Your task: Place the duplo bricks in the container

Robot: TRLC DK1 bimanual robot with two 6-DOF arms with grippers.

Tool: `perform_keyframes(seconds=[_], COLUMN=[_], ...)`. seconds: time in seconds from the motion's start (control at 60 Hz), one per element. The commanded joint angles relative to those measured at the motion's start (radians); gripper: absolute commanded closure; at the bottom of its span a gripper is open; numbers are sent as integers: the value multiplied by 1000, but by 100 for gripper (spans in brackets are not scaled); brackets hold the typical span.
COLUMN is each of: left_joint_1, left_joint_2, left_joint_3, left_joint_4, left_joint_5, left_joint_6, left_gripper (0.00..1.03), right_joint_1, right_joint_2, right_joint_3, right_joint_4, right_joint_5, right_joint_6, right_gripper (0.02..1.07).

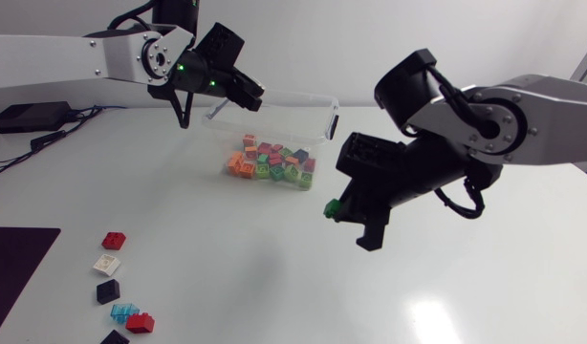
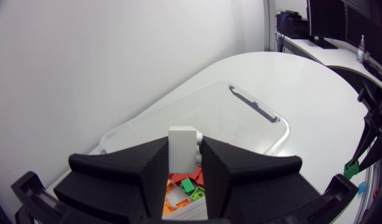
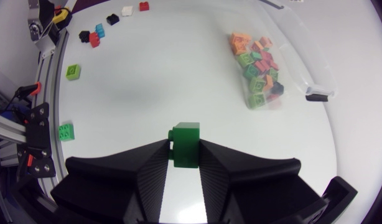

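Over the twelve-o'clock container, left gripper clamps white brick; right gripper pinches green brick by studded top and underside: likely light, rigid.

White table: smooth top, rounded far edge, one patch of light glare near the front. A flat black box sits at the far left, with black cables trailing beside it. A dark rectangular mat lies at the near left.

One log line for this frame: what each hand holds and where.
left hand: shut on white brick, over container | right hand: shut on green brick, over table beside container | loose bricks: on table
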Motion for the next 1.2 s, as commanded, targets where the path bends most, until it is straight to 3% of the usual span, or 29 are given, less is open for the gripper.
perform_keyframes(seconds=[0.0,0.05,0.067,0.333,0.583,0.783,1.083,1.183], left_joint_1=[16,23,28,76,129,168,186,186], left_joint_2=[69,96,101,-2,-270,-439,-588,-603], left_joint_3=[71,105,113,41,-222,-377,-573,-596], left_joint_4=[14,14,12,11,81,80,67,-14], left_joint_5=[-5,-22,-22,-28,-19,52,94,122], left_joint_6=[-40,-56,-57,-62,-60,-57,49,138], left_gripper=[47,4,2,3,3,4,4,4], right_joint_1=[-18,-24,-25,-58,-102,-131,-160,-156], right_joint_2=[35,46,51,146,291,402,592,690], right_joint_3=[64,99,111,294,472,584,752,872], right_joint_4=[20,30,31,109,185,231,300,258], right_joint_5=[-9,-16,-18,-27,-47,-52,-46,-10], right_joint_6=[35,54,61,138,202,247,301,311], right_gripper=[76,76,76,76,76,76,76,71])
